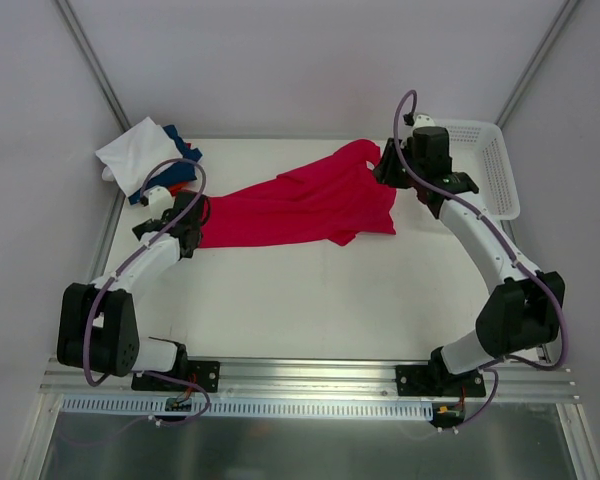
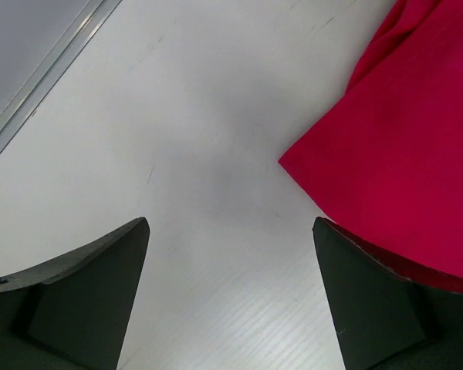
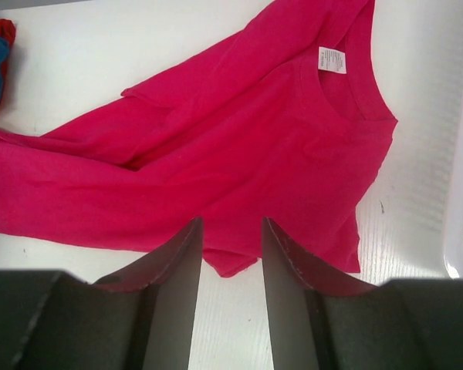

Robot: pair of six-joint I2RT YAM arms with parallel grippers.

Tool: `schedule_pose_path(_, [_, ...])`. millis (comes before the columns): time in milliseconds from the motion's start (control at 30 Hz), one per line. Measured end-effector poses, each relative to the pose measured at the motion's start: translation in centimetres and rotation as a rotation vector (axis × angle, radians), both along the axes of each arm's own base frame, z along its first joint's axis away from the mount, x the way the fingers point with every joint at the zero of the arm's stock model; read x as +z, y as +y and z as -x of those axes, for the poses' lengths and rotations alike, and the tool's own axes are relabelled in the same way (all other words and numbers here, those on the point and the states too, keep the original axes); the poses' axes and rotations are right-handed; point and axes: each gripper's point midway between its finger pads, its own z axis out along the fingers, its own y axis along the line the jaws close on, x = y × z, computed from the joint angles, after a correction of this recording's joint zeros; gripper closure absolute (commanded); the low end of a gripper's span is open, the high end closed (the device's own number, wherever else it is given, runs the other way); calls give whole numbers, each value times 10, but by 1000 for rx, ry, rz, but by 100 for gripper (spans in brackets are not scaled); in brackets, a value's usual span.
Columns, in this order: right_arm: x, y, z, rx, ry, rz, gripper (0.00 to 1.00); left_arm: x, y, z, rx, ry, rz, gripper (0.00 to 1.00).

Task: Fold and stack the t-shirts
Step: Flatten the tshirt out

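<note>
We are laying the red t-shirt (image 1: 300, 205) out on the surface (image 1: 310, 300), stretched lengthwise from the left arm to the right arm, so that its outline can be read before any fold is made. The collar (image 3: 353, 108), with its white label (image 3: 332, 59) facing up, is pointing toward the basket (image 1: 492, 170); the hem is lying at the left end. Loose creases are running along the body, so we are judging the cloth not yet flat enough to fold.

The left fingers (image 2: 85, 293) are standing wide apart, released and holding nothing. They are hovering over bare surface with the hem corner (image 2: 287, 163) just inside one finger; we are judging that this brackets the corner for a pinch.

The right fingers (image 3: 170, 293) are standing apart with a narrower gap, also released. A tip of red cloth is lying below that gap, probably lined up for a grasp.

The folded stack (image 1: 145, 155) of white, dark blue and orange shirts is sitting at the far left corner, near the hem end, leaving the middle of the surface for folding.
</note>
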Motion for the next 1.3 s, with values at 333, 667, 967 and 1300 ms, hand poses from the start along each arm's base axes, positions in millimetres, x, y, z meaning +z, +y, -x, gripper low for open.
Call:
schedule_pose_path(333, [29,-2,22,19,-62,-29,61,-29,7,1,-62,10,131,12])
schedule_pose_path(667, [20,0,29,34,-34,-36,61,-31,-17,-26,-265,-98,268,17])
schedule_pose_path(967, [36,2,37,48,-63,-64,61,-40,-22,-35,-314,-79,346,20])
schedule_pose_path(1300, [44,6,43,61,-67,-99,60,-49,-29,-34,-325,-17,389,21])
